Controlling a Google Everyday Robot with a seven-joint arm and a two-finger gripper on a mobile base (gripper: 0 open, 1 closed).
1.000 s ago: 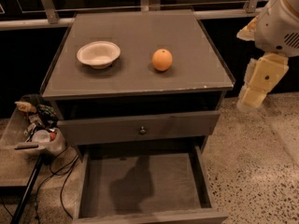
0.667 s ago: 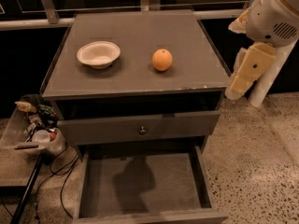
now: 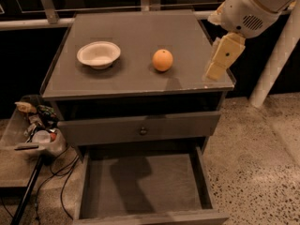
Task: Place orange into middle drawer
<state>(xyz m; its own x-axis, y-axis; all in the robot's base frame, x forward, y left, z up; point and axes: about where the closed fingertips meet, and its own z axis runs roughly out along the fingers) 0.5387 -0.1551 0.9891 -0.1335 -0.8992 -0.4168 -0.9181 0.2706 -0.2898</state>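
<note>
Gripper (image 3: 214,69) at right edge of cabinet top (image 3: 140,27), over near-right corner; open, holding nothing. Orange (image 3: 162,60) on top, centre-right, apart from gripper; white bowl (image 3: 98,54) to its left. Middle drawer (image 3: 145,186) open at near side, below knobbed drawer front (image 3: 140,128).

No legible text anywhere.
</note>
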